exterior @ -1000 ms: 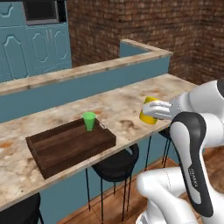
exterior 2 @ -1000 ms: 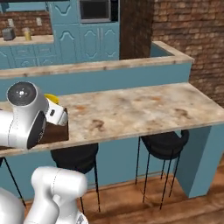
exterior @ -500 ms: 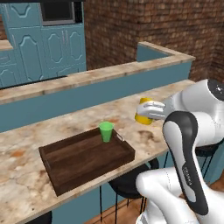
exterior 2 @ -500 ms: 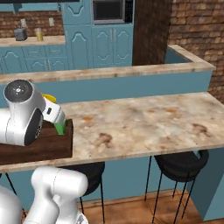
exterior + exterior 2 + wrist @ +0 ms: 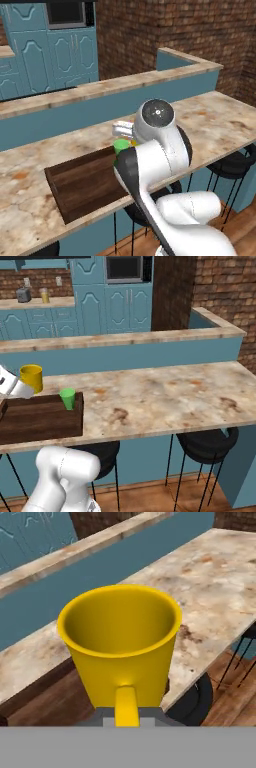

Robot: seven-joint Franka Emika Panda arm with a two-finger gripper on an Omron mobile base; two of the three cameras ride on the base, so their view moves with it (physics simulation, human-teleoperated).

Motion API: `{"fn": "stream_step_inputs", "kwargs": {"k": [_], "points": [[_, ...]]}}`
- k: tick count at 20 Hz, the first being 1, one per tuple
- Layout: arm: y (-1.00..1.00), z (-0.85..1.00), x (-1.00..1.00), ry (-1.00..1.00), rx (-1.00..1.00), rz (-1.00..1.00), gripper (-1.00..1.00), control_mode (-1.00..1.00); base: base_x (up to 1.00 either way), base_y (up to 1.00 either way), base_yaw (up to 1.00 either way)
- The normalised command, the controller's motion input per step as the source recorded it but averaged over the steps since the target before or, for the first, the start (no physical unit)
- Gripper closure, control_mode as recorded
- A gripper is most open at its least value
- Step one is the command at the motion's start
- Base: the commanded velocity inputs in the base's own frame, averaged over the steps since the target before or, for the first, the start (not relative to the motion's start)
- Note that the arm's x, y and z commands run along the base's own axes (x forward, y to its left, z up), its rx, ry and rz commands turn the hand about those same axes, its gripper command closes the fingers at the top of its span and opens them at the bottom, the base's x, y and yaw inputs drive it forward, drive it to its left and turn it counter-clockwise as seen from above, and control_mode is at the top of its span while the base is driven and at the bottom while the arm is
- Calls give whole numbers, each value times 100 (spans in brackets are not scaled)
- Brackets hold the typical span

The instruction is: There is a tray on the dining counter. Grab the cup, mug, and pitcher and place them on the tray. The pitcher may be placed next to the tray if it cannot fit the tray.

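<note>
Carrying the mug point(image 5: 31, 377) clear of the surface, above the far left edge of the dining counter point(image 5: 165, 393), over the back rail of the tray point(image 5: 40, 417). Gripper point(image 5: 127, 721) clamped on the handle, jaws nearly together. Looks rigid, smooth-walled and empty in the hand view, so probably light but apt to pivot about so narrow a handle; best kept upright and lowered gently. Just to the right, the cup point(image 5: 68, 398) stands at the tray's right end: small, tapered, handleless, likely light and easily knocked. Further right, bare marbled stone.
</note>
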Motion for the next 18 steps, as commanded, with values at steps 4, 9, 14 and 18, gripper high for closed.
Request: {"fn": "stream_step_inputs", "kwargs": {"k": [4,9,14,18], "points": [[79,-15,40,8,-13,-59,100,-100,0,0,0],[34,-14,77,19,-9,-49,100,-100,0,0,0],[2,-38,79,27,-5,-36,100,-100,0,0,0],[0,-70,34,17,-2,-22,100,-100,0,0,0]]}}
